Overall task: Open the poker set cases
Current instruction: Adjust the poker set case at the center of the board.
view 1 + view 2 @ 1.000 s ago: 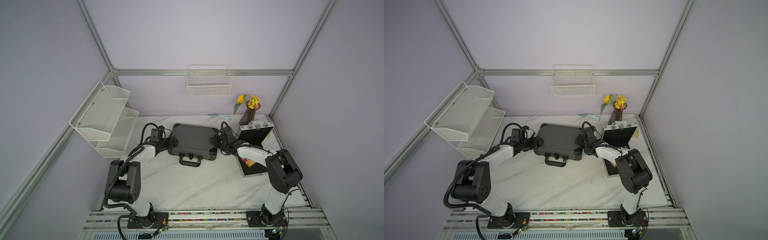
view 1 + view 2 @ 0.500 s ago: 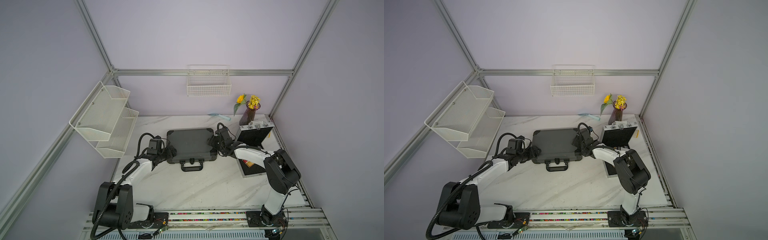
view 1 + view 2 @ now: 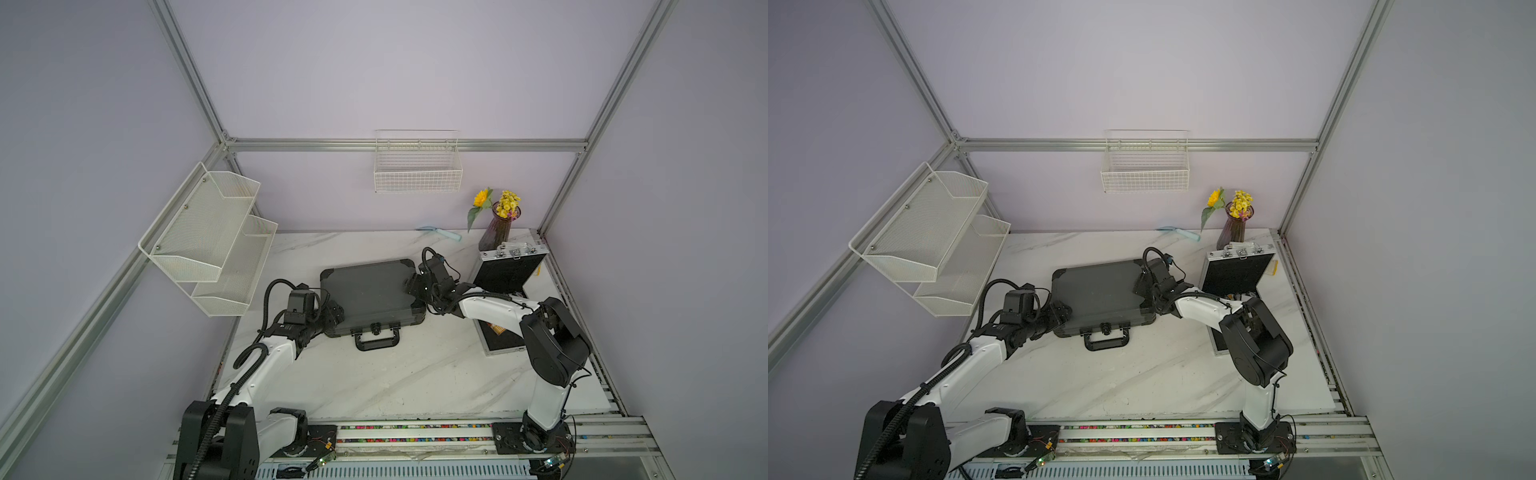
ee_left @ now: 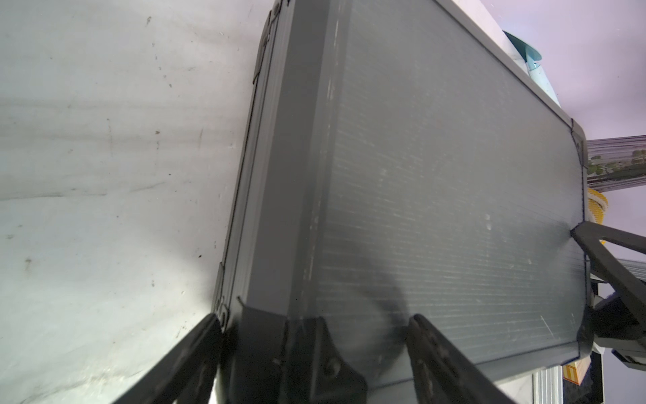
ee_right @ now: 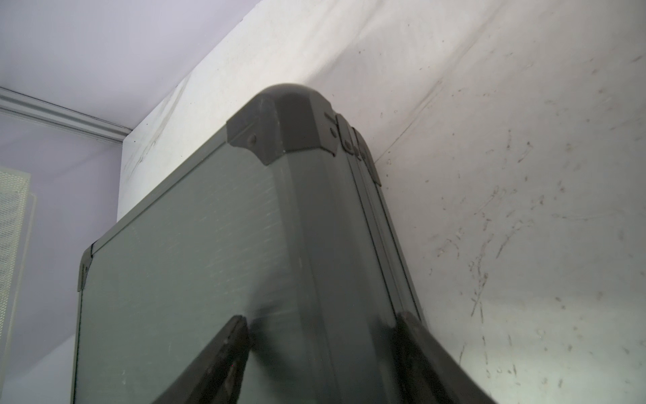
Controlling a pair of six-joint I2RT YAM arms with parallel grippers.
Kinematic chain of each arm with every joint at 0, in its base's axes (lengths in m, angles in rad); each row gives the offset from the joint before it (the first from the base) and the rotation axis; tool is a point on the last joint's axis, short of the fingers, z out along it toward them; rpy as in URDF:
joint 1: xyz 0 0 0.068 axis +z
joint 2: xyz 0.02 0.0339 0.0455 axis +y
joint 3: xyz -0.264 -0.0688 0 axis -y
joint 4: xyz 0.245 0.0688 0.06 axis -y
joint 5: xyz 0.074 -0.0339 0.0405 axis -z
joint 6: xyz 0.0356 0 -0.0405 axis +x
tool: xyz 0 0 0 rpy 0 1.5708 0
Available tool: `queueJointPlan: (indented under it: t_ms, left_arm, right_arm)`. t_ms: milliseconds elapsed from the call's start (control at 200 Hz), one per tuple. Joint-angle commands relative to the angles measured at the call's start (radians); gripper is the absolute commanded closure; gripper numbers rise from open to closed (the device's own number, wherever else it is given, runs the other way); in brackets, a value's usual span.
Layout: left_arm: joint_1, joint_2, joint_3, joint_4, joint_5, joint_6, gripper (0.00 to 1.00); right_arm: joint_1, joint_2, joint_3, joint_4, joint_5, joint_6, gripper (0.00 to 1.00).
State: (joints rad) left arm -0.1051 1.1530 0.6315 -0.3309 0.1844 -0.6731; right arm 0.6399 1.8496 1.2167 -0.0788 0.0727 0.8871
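Note:
The larger, dark grey poker set case (image 3: 370,295) (image 3: 1100,295) lies flat and closed mid-table, with its handle (image 3: 377,340) toward the front edge. My left gripper (image 3: 336,313) (image 4: 314,320) clamps the near-left black corner cap, one finger on the lid and one at the bottom edge. My right gripper (image 3: 411,286) (image 5: 321,318) clamps the case's right edge the same way. The smaller silver poker set case (image 3: 509,270) (image 3: 1237,270) stands open at the right, its black-lined lid upright. My right arm partly hides its base.
A vase of yellow flowers (image 3: 496,226) stands behind the silver case, and a light blue tool (image 3: 440,232) lies by the back wall. A wire basket (image 3: 417,170) hangs on the back wall. A white mesh shelf rack (image 3: 216,237) juts in from the left.
The dark grey case has turned with its left end toward the front and slid slightly toward the front edge, with both grippers staying on its sides. The left arm has drawn back toward the front edge.

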Motion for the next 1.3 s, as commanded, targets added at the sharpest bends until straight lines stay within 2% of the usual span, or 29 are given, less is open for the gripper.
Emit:
queueJointPlan:
  t_ms: [0,50,200,455,615,850,1035,1165,1295]
  left_arm:
    - [-0.029,-0.022,-0.021,-0.054,0.252,-0.035,0.15]
    - [-0.023,-0.035,-0.014,-0.069,0.236,-0.03,0.15]
    - [-0.004,-0.082,0.005,-0.111,0.188,-0.012,0.14]
    - [0.027,-0.155,0.038,-0.157,0.112,0.005,0.13]
    - [0.04,-0.172,0.074,-0.174,0.082,0.028,0.13]
    - [0.052,-0.194,0.139,-0.209,-0.019,0.075,0.13]
    - [0.059,-0.176,0.14,-0.189,-0.072,0.088,0.12]
    - [0.063,-0.134,0.137,-0.183,-0.057,0.078,0.12]
    - [0.07,-0.098,0.119,-0.154,-0.023,0.079,0.12]
  right_arm:
    - [0.129,0.006,0.037,-0.032,-0.24,0.013,0.23]
    - [0.122,-0.01,0.048,-0.051,-0.212,0.005,0.16]
    - [0.093,-0.074,0.053,-0.083,-0.138,-0.002,0.06]
    - [0.083,-0.242,-0.017,-0.121,-0.006,-0.008,0.04]
    - [0.107,-0.359,-0.13,-0.091,0.001,0.041,0.09]
    - [0.247,-0.442,-0.273,-0.042,0.047,0.129,0.17]
    - [0.353,-0.43,-0.391,0.08,0.081,0.266,0.25]
    - [0.405,-0.403,-0.432,0.14,0.115,0.323,0.3]
    - [0.413,-0.356,-0.474,0.21,0.106,0.352,0.36]
